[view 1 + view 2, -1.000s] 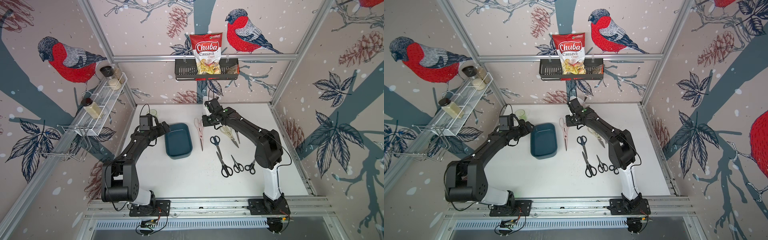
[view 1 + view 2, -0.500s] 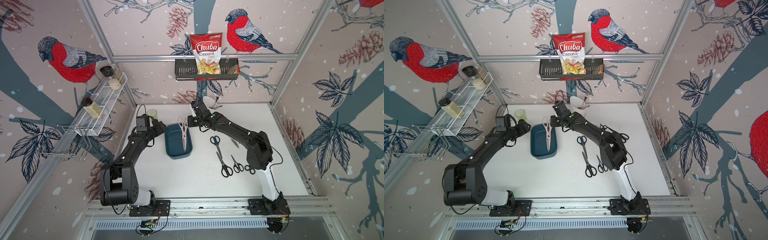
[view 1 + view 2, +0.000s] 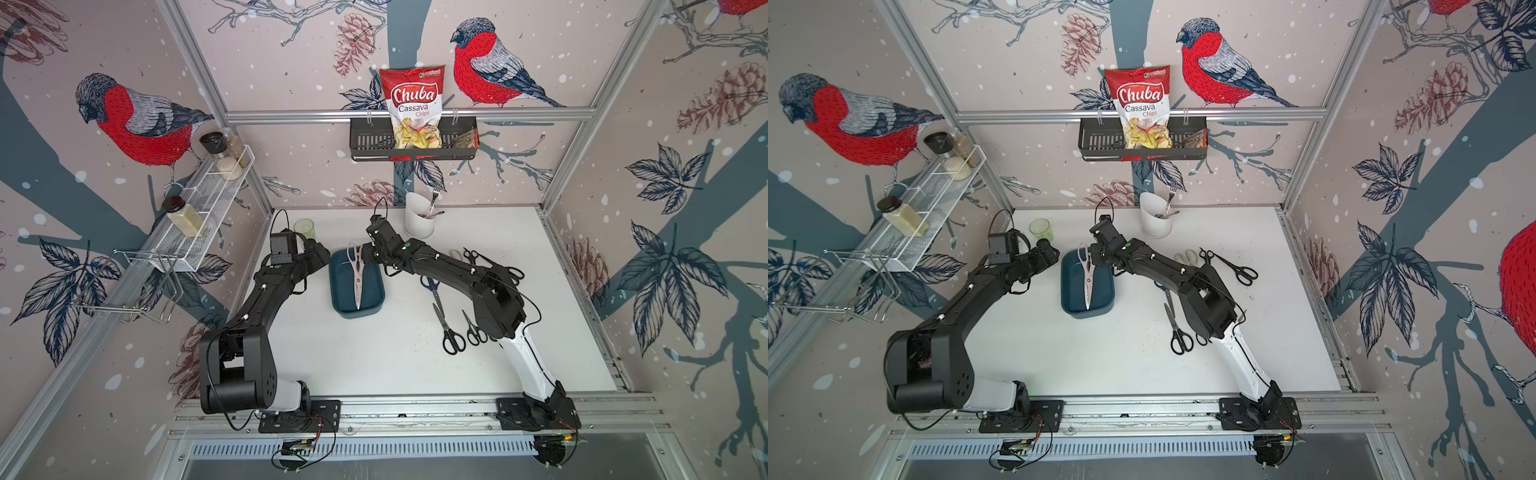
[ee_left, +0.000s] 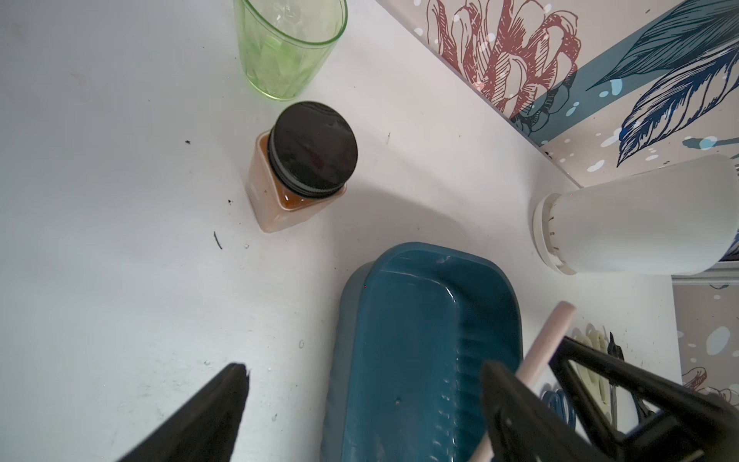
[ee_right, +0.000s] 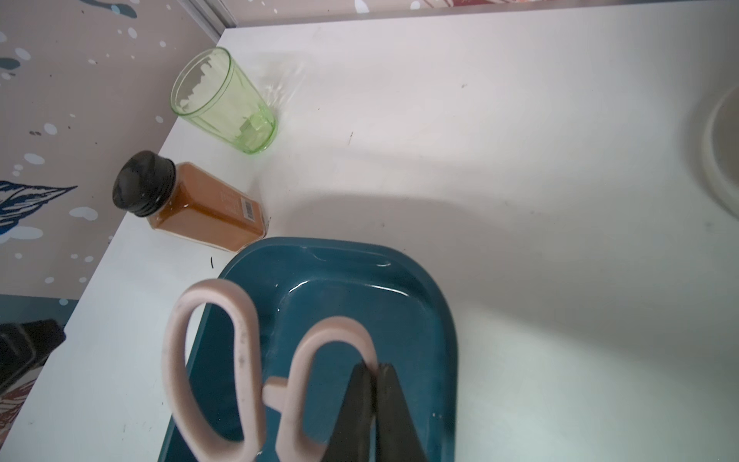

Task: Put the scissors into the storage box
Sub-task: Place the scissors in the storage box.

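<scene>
Your right claw is pinching the pink scissors by a handle loop, holding them lengthwise over the storage box; your left claw is hovering spread alongside.

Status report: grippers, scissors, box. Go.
Right gripper shut on pink scissors, over box. Left gripper open, beside box. Nothing else in box; black scissors not yet boxed.

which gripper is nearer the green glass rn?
Left. The left gripper hovers close by the green glass, jaws open; the right gripper is farther off, across the storage box, shut on the pink scissors.
</scene>
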You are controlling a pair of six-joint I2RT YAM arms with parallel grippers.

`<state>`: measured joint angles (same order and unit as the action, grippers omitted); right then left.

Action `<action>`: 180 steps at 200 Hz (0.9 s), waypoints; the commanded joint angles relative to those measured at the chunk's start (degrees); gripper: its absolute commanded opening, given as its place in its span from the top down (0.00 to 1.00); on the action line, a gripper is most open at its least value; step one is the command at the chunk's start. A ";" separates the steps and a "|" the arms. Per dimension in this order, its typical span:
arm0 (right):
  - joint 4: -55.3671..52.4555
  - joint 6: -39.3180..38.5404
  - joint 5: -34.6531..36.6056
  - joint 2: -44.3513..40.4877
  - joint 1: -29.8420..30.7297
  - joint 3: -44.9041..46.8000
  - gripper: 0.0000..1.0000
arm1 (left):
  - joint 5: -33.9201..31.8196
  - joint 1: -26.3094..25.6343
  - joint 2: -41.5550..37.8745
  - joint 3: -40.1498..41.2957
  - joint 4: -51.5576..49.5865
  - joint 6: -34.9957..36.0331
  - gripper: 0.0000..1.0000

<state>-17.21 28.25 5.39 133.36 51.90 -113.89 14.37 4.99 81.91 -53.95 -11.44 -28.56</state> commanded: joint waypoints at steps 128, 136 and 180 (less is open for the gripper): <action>-6.77 -0.95 3.54 9.66 0.57 -7.13 0.91 | 0.48 0.10 -0.35 0.16 1.38 0.17 0.06; -6.82 -0.93 3.58 9.64 0.49 -7.14 0.90 | 0.48 0.15 -0.34 0.10 1.36 0.21 0.06; -7.19 -1.03 3.24 8.76 0.12 -7.92 0.73 | 0.61 0.14 -0.17 0.17 1.35 0.34 0.06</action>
<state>-23.44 28.23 7.70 142.78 52.16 -121.08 14.74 5.04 81.76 -53.91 -11.44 -28.53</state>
